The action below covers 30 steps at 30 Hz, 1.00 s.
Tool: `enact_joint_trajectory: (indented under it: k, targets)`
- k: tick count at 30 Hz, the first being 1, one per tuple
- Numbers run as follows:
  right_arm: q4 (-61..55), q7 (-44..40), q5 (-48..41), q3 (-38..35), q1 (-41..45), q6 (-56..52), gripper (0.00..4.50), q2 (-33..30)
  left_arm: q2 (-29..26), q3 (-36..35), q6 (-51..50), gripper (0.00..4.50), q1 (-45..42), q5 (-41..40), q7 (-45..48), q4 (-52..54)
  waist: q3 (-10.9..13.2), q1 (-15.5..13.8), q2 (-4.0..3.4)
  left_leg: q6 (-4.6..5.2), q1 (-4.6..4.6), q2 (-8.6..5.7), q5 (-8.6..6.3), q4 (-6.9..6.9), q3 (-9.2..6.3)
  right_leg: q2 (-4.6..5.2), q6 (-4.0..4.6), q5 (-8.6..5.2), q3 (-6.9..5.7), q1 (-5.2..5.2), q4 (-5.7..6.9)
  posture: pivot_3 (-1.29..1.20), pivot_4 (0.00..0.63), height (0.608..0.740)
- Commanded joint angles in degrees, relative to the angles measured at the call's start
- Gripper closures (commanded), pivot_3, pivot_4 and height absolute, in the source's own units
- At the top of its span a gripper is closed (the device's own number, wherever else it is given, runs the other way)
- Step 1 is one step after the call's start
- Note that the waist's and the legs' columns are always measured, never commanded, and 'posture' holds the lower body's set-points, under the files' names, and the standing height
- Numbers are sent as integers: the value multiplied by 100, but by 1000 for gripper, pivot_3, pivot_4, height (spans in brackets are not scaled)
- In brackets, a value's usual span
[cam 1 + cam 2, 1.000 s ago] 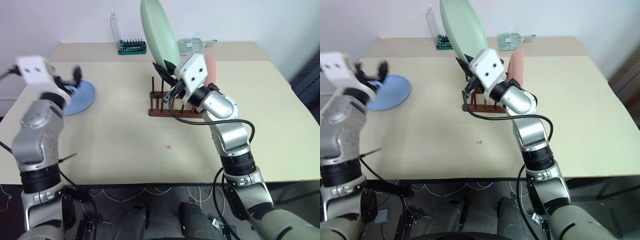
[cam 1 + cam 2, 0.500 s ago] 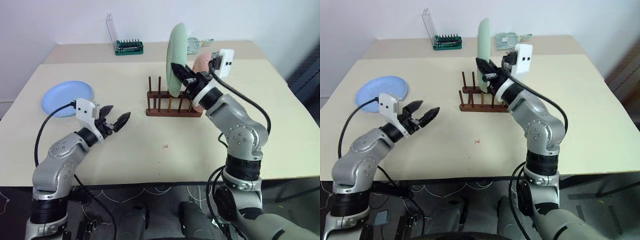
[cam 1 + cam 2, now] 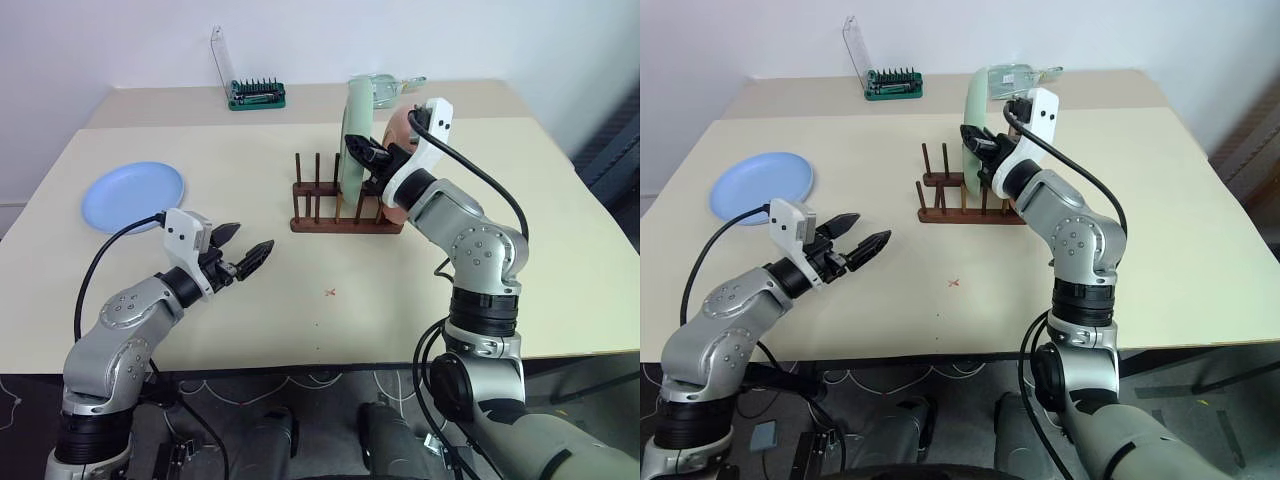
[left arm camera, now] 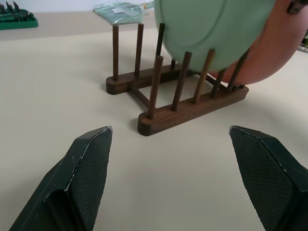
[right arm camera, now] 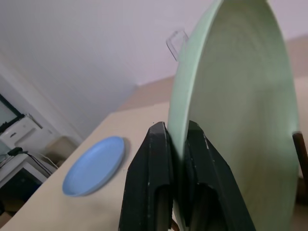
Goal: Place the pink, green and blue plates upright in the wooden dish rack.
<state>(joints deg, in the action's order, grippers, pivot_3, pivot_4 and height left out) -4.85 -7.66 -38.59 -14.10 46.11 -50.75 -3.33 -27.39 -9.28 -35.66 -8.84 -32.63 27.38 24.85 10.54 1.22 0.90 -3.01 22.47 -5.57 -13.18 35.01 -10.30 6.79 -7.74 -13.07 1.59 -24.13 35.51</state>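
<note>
The green plate (image 3: 352, 140) stands upright between the pegs of the wooden dish rack (image 3: 340, 222) at mid-table. My right gripper (image 5: 175, 127) is shut on its upper rim, one finger on each face. The pink plate (image 3: 399, 128) stands in the rack just to the right of the green one, at the rack's right end. Far left on the table, the blue plate (image 3: 133, 195) lies flat. My left gripper (image 3: 250, 240) hovers open and empty low over the table, in front of and left of the rack (image 4: 192, 113), pointing at it.
A green tool holder (image 3: 258, 95) with a clear upright panel sits at the back of the table. A clear packet (image 3: 385, 90) lies behind the rack. A small red cross (image 3: 331, 293) marks the table in front of the rack.
My right gripper brought the green plate down from a high tilt to upright in the rack. My left arm dropped from beside the blue plate to low over the table, toward the rack.
</note>
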Motion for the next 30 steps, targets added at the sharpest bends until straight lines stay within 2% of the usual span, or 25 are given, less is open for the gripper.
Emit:
enact_joint_trajectory:
  k: [1,4,10,15,17,18,24,27,30]
  targets:
    - [-189,-21,-79,72,248,77,2426,-46,25,75,48,466,6,38,-41,216,0,-2,0,0,0,0,0,0,0,0,0,0,0,0,0,0,150,740]
    - [-263,-85,74,228,276,173,986,-152,25,92,66,466,-7,41,-52,193,0,0,0,0,0,0,0,0,1,0,0,0,0,0,0,0,150,740]
    - [-608,-504,842,1017,383,760,986,-756,1,56,104,466,-69,64,-25,94,1,-6,-2,0,1,0,0,0,2,0,0,0,0,-1,-2,0,150,740]
    - [-689,-977,2291,1963,548,2001,986,-1677,21,-118,170,466,-126,111,-107,-71,3,-1,-5,0,3,0,0,0,9,-1,-1,0,0,-6,-2,0,150,740]
    - [-639,-1122,2579,2128,573,2340,986,-1825,34,-162,203,466,-149,120,-136,-118,3,4,-4,0,2,3,0,0,12,-1,-1,0,0,-7,-2,0,150,740]
    - [-616,-1173,2604,2136,574,2374,949,-1822,61,-211,195,233,-171,105,-194,-160,3,3,-4,0,2,5,0,0,15,-1,-1,0,0,-7,-2,0,150,740]
    - [-459,-1419,3063,2352,556,2772,949,-1847,132,-342,364,233,-236,208,-389,-368,3,-19,-3,0,3,7,0,1,16,-1,1,1,1,-6,-5,0,150,740]
    - [-411,-1648,3346,2526,592,3350,949,-1873,273,-640,532,233,-549,571,-1115,-899,3,-27,-3,0,2,7,0,1,16,-2,2,2,0,-7,-5,0,150,740]
    - [-448,-1998,3818,2969,561,4046,949,-1965,543,-1450,448,233,-1226,799,-2544,-1795,2,-16,-1,-1,2,7,0,4,15,-5,2,4,0,-7,-5,0,150,740]
